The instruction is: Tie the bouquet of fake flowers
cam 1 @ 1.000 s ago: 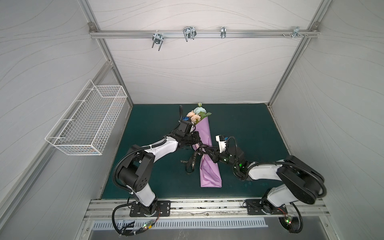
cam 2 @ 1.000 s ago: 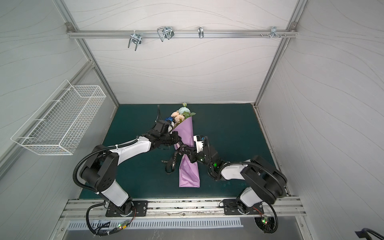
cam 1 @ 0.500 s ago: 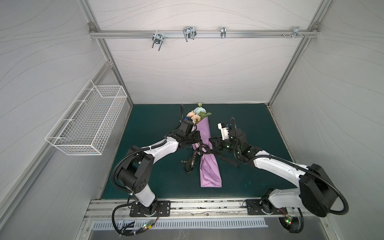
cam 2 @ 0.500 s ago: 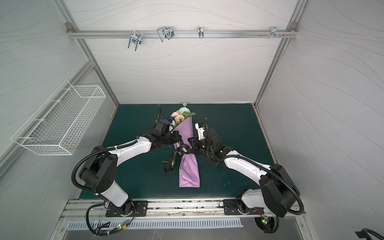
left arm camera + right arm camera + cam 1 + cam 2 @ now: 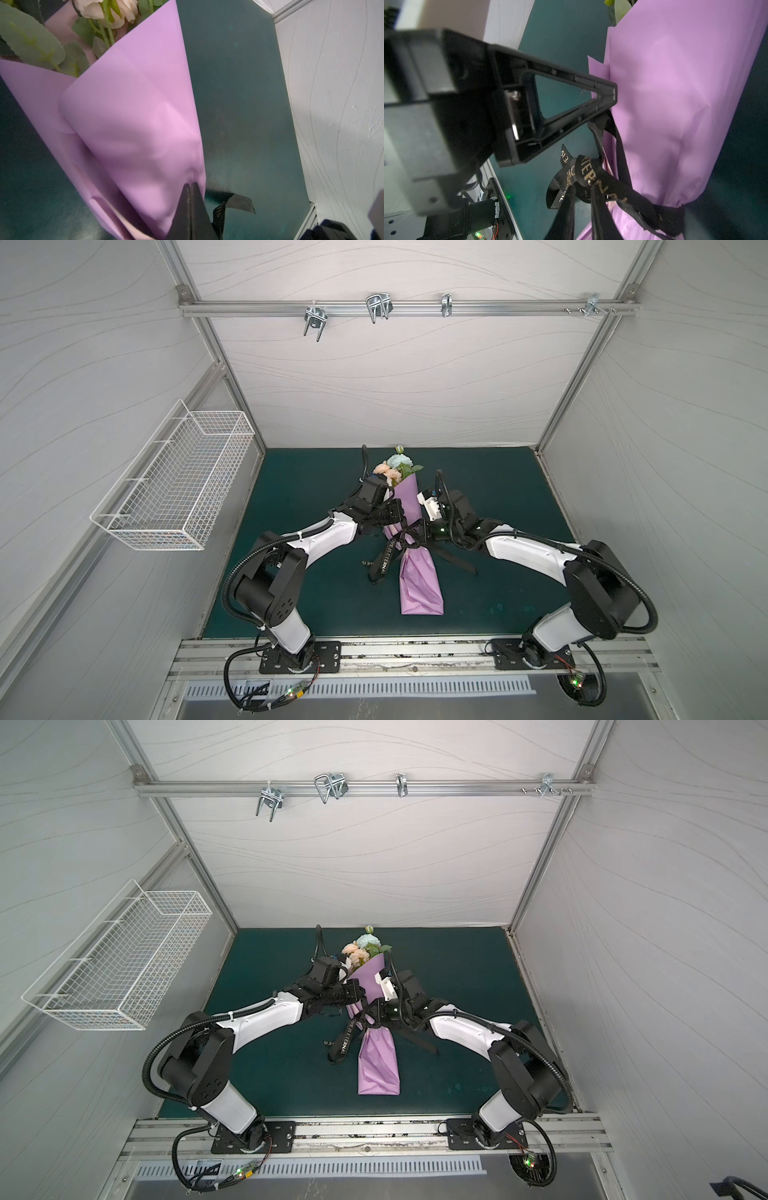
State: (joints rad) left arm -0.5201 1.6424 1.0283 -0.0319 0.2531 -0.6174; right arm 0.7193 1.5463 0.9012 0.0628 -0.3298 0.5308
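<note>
Right arm's elbow has pulled back in since half a second ago. The right gripper (image 5: 415,532) sits at the waist of the lilac wrap (image 5: 419,583), part open at the black ribbon (image 5: 384,561). Left gripper (image 5: 190,185) is closed, tips against that wrap. We're mid-knot; next we grip the ribbon with the right hand and let go with the left. Bouquet of fake flowers (image 5: 395,466) lies mid green mat (image 5: 498,497), with peach and pale-blue blooms at the far end.

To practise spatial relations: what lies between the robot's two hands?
The lilac paper cone wrapping the bouquet of fake flowers, cinched by a black lettered ribbon, sits between left hand and right hand in both top views.
</note>
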